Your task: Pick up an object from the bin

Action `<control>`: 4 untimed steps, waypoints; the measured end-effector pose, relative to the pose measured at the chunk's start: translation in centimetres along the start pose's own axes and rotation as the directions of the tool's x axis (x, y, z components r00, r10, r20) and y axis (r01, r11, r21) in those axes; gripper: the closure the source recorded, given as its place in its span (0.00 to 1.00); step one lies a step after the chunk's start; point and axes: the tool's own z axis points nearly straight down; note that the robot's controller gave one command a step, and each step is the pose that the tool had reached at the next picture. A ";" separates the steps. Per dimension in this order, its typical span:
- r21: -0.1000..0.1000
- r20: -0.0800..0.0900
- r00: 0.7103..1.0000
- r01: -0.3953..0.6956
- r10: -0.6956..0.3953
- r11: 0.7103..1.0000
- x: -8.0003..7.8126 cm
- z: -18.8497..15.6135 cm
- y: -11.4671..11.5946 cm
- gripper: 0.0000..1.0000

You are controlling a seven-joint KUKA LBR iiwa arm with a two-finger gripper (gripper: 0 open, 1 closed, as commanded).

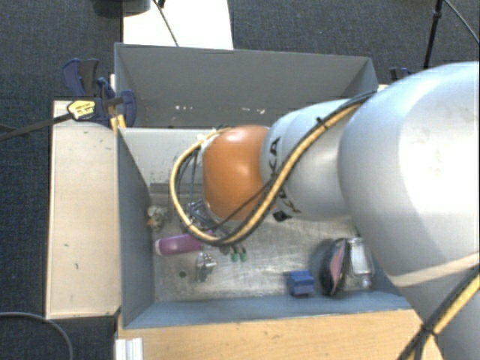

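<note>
Purple plastic cylinder (176,244) lies at the left of the grey metal bin (139,276), long axis pointing toward the gripper (201,231) just beside it, perhaps touching; open or closed, I cannot tell.

Your arm (405,178) comes in from the right. Its thick silver-grey links take up the right and near-right of the scene and narrow toward the left. The last link, with dark lettering on its side, points left and slightly down. At its end sits the rounded orange cover (231,172). A yellow-and-black cable (177,182) runs along the arm's upper side, loops out left of the cover and curls back beneath it. Your gripper (204,229) hangs under the cover, left of centre, largely hidden by cover and cable.
</note>
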 end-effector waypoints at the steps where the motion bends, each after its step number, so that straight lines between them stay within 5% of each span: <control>1: -0.002 0.007 1.000 -0.007 0.007 1.000 -0.3 -0.5 0.0 1.00; 2: 0.001 0.002 0.950 0.314 -0.314 0.950 -1.7 -10.3 -2.0 1.00; 3: 0.001 0.003 0.952 0.306 -0.306 0.952 -1.4 -15.2 -1.5 1.00; 4: 0.000 0.000 0.953 0.304 -0.304 0.953 -1.4 -15.0 -1.5 0.00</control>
